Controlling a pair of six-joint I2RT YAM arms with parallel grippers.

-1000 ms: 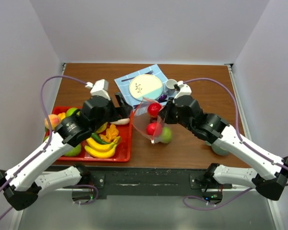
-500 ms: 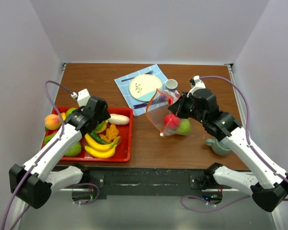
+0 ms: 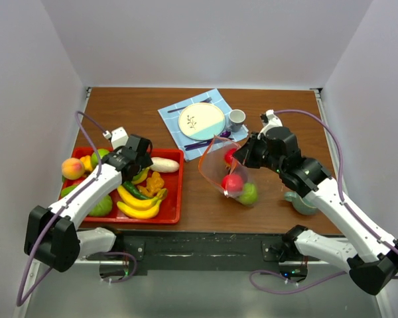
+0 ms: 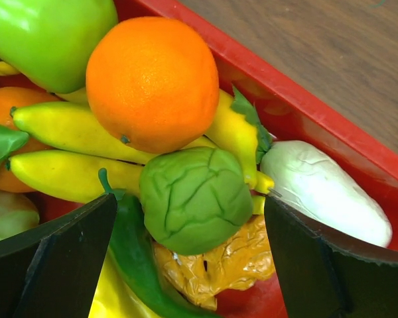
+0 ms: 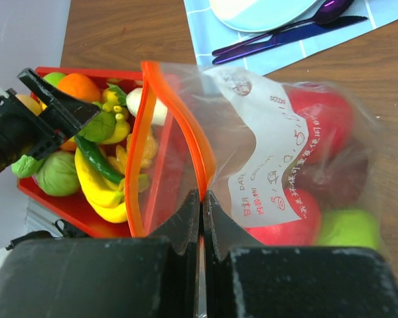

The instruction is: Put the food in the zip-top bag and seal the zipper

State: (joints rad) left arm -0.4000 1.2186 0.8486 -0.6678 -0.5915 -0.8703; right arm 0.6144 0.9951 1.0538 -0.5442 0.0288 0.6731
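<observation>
Since half a second ago, the left claw (image 4: pixel 191 202) has edged further over the red tray (image 3: pixel 176 199), its fingers apart above an orange (image 4: pixel 152 83), bananas (image 3: pixel 138 205) and a lumpy green vegetable (image 4: pixel 196 199). The zip-top bag (image 3: pixel 220 171) has shifted slightly nearer. The right claw (image 5: pixel 200 199) is clamped on the zipper (image 5: pixel 146 132), holding up the open-mouthed bag, which holds two red apples (image 5: pixel 325 122) and a green apple (image 5: pixel 348 228).

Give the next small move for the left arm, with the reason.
Probably lower the left gripper and close on the wrinkled green round food: its open fingers straddle that piece in the red tray, while the right gripper pinches the orange rim of the clear zip-top bag, holding its mouth open.
</observation>
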